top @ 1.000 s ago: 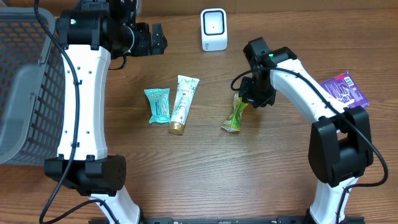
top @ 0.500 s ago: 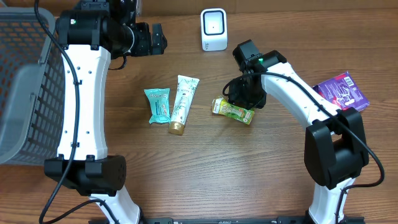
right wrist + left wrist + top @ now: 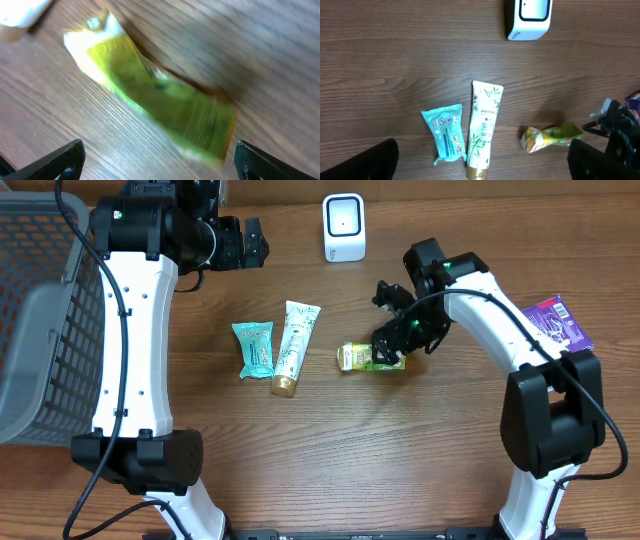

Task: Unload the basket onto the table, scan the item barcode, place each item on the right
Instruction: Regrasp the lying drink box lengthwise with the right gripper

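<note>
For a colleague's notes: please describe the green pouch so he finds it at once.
Find the white scanner at the table's far edge. Just right of the white tube and teal packet below it lies the only yellow-green pouch.

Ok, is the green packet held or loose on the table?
The green packet lies loose, flat on the table; the right gripper is open over it, fingers spread wide, not clamping.

text: PANTENE | on: white tube point(image 3: 485, 129) | other labels: too small or blurred
</note>
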`<action>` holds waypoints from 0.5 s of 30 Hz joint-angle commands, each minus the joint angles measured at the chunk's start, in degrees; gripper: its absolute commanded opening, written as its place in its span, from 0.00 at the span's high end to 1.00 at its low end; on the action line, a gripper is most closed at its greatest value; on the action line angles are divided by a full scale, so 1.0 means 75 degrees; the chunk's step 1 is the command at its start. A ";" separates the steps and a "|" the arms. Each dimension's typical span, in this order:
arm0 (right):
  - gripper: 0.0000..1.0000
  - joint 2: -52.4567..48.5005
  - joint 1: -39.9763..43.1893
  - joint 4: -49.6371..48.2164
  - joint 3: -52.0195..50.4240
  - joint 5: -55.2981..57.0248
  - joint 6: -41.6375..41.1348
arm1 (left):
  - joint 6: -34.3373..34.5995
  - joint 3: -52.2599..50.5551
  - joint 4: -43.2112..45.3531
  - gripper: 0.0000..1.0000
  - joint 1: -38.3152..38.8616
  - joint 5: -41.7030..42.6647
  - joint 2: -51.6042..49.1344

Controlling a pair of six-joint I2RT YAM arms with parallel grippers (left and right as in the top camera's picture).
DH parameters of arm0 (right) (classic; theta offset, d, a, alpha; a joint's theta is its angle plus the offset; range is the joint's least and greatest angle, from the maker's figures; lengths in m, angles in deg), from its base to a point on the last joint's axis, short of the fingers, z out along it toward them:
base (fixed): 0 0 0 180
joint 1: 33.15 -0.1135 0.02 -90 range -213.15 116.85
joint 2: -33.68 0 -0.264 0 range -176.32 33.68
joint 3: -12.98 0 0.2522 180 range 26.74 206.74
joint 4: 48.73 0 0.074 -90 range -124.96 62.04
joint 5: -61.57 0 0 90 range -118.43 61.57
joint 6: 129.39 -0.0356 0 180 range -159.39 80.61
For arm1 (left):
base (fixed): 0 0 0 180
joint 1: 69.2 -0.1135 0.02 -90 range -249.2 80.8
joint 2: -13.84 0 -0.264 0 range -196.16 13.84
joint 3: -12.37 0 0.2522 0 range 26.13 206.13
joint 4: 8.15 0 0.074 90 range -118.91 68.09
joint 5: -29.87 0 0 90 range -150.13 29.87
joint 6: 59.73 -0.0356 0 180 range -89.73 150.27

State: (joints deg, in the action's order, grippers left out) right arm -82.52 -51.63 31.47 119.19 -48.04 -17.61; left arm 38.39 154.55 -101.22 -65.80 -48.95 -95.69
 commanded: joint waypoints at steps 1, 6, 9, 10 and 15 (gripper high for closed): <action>0.06 0.0032 -0.0026 -0.0291 0.0184 -0.0478 0.0793 | -0.0114 0.0090 0.0006 0.00 0.0050 0.0038 0.0020; 0.18 0.0015 -0.0050 -0.0842 0.0184 -0.0545 0.0618 | -0.0114 0.0090 0.0006 0.01 0.0050 0.0035 0.0020; 0.21 0.0003 -0.0064 -0.0624 0.0131 -0.0662 0.0583 | -0.0111 0.0090 0.0006 0.00 0.0050 0.0035 0.0020; 0.23 0.0003 -0.0064 -0.0574 0.0090 -0.0659 0.0510 | -0.0114 0.0090 0.0006 0.00 0.0050 0.0038 0.0020; 0.28 0.0003 -0.0064 0.0114 -0.0169 -0.1253 0.0338 | -0.0114 0.0090 0.0006 0.00 0.0050 0.0038 0.0020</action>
State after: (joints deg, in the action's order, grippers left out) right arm -82.52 -51.67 30.70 118.99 -53.29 -14.01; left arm 38.39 154.55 -101.22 -65.80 -48.95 -95.69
